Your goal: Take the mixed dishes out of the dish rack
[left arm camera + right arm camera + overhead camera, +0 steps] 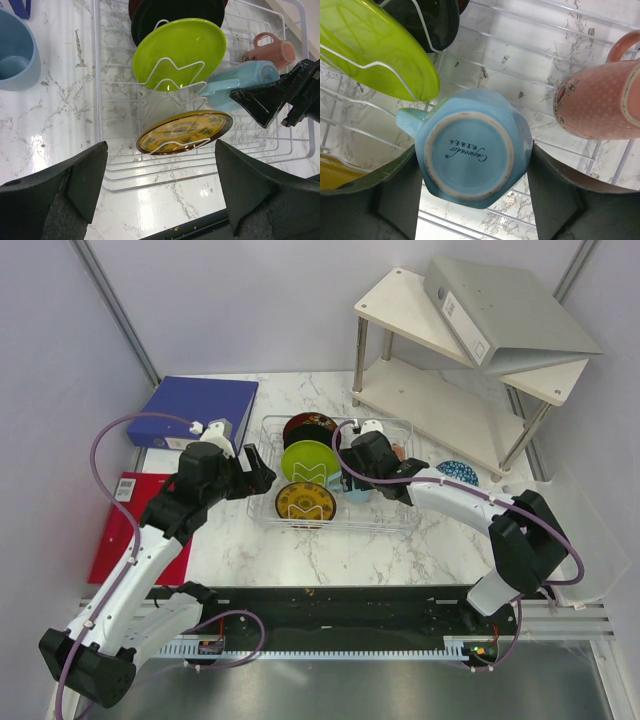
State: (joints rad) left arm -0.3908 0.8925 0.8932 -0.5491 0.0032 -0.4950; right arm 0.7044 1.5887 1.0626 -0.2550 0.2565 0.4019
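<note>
The wire dish rack (330, 528) holds upright plates: a dark one (308, 428) at the back, a lime green one (308, 462), and a yellow-brown patterned one (305, 502) in front. A light-blue mug (470, 150) stands upside down in the rack with its base toward the right wrist camera. My right gripper (471, 167) has a finger pressed against each side of it. A pink mug (595, 100) lies just beside. My left gripper (160, 185) hangs open over the rack's near left edge (107, 170), holding nothing. A small blue patterned dish (458, 472) sits on the table right of the rack.
A blue box (195, 410) and a red book (130, 525) lie left of the rack. A white two-tier shelf (450, 370) carrying a grey binder (500, 310) stands at the back right. Another blue mug (15, 50) stands on the marble left of the rack.
</note>
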